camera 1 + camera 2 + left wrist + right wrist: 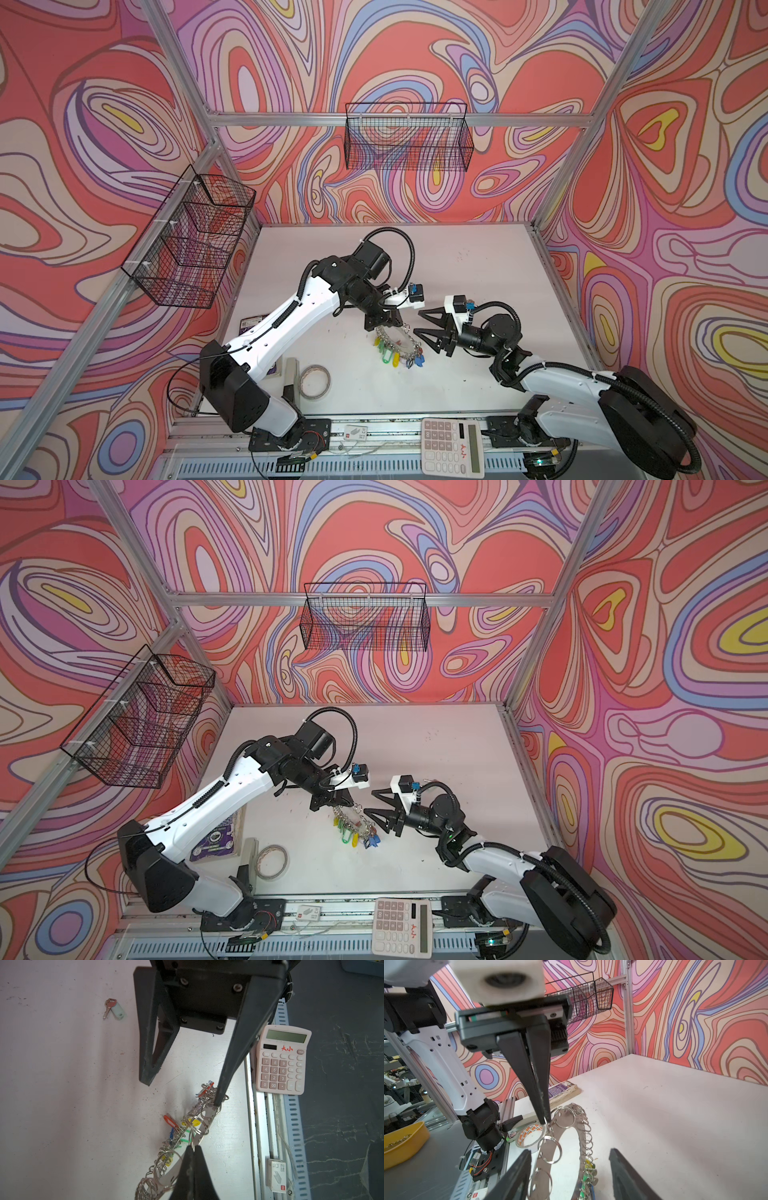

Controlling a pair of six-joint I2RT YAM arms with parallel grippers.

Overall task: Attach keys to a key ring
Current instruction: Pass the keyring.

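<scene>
The key ring (398, 341) (356, 818) is a large flat silver ring fringed with small split rings, and it is tilted up off the white table (478, 270). Keys with green, yellow, blue and red tags (395, 358) (170, 1121) hang from its lower rim. My left gripper (384, 325) (193, 1147) is shut, pinching a small split ring on the key ring's rim (550, 1128). My right gripper (416, 322) (569, 1169) is open, with its fingertips close to the ring. A loose key with a pale mint tag (115, 1011) lies apart on the table.
A beige tape roll (315, 381) and a purple booklet (252, 322) lie at the table's left. A calculator (452, 446) and a small white box (354, 434) sit on the front rail. Wire baskets (409, 137) hang on the walls.
</scene>
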